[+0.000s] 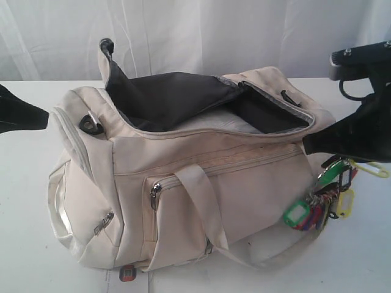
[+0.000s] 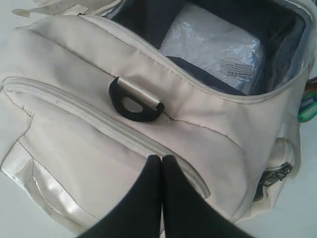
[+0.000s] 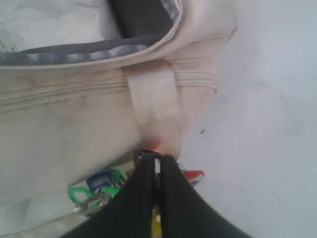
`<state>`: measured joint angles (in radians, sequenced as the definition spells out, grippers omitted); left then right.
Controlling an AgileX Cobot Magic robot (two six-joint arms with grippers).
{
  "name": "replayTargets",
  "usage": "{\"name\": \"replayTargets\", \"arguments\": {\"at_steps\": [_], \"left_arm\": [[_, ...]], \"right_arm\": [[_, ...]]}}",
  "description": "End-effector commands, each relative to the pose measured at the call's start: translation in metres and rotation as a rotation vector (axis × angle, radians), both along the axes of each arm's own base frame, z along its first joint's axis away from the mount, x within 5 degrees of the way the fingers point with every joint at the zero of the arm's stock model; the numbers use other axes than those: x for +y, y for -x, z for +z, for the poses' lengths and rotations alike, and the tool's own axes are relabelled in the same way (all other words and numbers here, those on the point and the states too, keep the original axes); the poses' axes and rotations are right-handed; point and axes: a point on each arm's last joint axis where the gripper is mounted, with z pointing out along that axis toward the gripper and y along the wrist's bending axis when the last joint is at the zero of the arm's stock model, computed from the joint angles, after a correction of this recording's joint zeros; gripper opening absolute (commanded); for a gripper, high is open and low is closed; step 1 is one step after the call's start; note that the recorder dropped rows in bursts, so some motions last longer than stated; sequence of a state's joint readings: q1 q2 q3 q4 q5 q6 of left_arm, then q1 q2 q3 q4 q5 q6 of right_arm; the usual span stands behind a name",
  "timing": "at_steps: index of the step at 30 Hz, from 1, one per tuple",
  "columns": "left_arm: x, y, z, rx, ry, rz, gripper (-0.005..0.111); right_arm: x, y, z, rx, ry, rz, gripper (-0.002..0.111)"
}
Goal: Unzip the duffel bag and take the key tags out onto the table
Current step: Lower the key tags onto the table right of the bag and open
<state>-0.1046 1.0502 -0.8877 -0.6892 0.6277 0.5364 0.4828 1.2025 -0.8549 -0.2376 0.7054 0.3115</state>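
Note:
The cream duffel bag point(image 1: 183, 183) lies on the white table point(image 1: 24, 201) with its top unzipped, showing dark lining. My right gripper point(image 1: 311, 143) hangs at the bag's right end, shut on the key tags point(image 1: 324, 201). They dangle below it outside the bag, a bunch of green, yellow, red and blue tags. In the right wrist view the right gripper point(image 3: 157, 159) pinches a dark tag frame, with green and red key tags point(image 3: 94, 186) under it beside the bag's webbing handle point(image 3: 156, 104). My left gripper point(image 2: 161, 157) is shut and empty over the bag's left end pocket; the left gripper point(image 1: 43, 116) stays just off the bag.
A clear plastic packet point(image 2: 213, 44) lies inside the bag. A black strap clip point(image 2: 134, 99) sits on the bag's left end. A small red-blue sticker point(image 1: 126, 274) is by the bag's front edge. A white curtain hangs behind the table.

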Motion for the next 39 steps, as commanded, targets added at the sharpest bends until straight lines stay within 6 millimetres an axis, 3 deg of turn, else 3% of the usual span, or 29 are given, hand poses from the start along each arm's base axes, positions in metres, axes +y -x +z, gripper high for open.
{"name": "replayTargets", "arguments": {"at_steps": [1, 13, 24, 27, 30, 32, 37, 39], "left_arm": [[-0.001, 0.003, 0.002, 0.006, 0.028, -0.006, 0.000], [-0.001, 0.003, 0.002, 0.006, 0.028, -0.006, 0.000], [-0.001, 0.003, 0.001, 0.008, 0.028, -0.008, 0.000], [-0.001, 0.003, 0.001, 0.008, 0.028, -0.008, 0.000], [-0.001, 0.003, 0.002, 0.003, 0.028, -0.003, 0.000], [-0.001, 0.003, 0.002, 0.000, 0.025, -0.006, 0.000], [-0.001, 0.003, 0.002, -0.008, 0.017, -0.014, 0.000], [-0.001, 0.003, 0.002, -0.008, 0.017, -0.014, 0.000]], "right_arm": [[0.003, -0.002, -0.018, 0.012, -0.035, -0.001, 0.000], [0.001, 0.011, -0.065, 0.066, -0.098, -0.034, 0.000], [-0.003, 0.021, -0.083, 0.079, -0.116, -0.046, 0.002], [-0.003, 0.021, -0.084, 0.090, -0.104, -0.047, 0.016], [-0.004, 0.020, -0.083, 0.063, -0.086, -0.022, 0.054], [-0.001, 0.015, -0.076, 0.018, -0.111, -0.010, 0.064], [-0.005, 0.017, -0.041, -0.010, -0.099, -0.036, 0.063], [-0.010, 0.024, -0.029, -0.020, -0.093, -0.038, 0.056]]}}
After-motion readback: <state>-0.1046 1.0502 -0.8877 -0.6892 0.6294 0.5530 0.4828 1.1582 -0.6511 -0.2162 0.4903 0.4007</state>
